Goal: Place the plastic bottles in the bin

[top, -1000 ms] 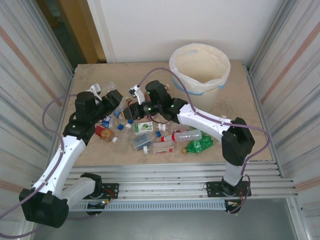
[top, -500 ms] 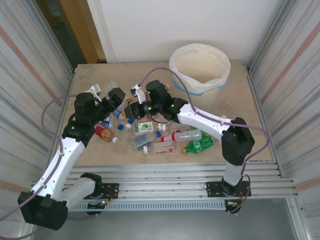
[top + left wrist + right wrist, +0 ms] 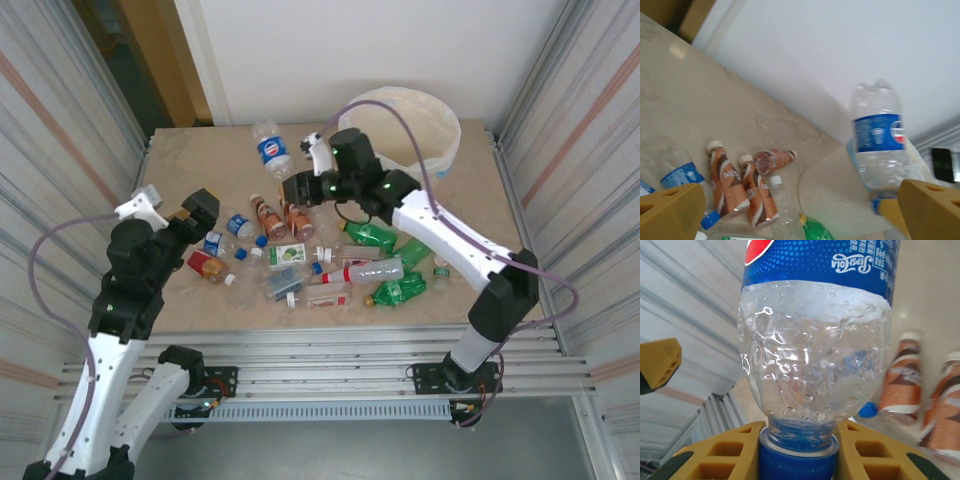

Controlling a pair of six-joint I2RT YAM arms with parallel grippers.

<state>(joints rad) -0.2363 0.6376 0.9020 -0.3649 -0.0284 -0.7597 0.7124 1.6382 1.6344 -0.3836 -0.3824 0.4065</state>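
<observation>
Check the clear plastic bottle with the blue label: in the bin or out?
Out. The right arm's jaws hold the clear bottle by its blue-capped neck, in the air left of the cream-white round plastic bin.

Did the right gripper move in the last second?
Yes: the right gripper, holding the Pepsi bottle by its cap, moved back toward the bin.

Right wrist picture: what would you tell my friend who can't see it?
The right gripper is shut on the blue cap of a clear water bottle with a blue label, seen very close up. Behind it on the right, two brown drink bottles lie on the beige table.
</observation>
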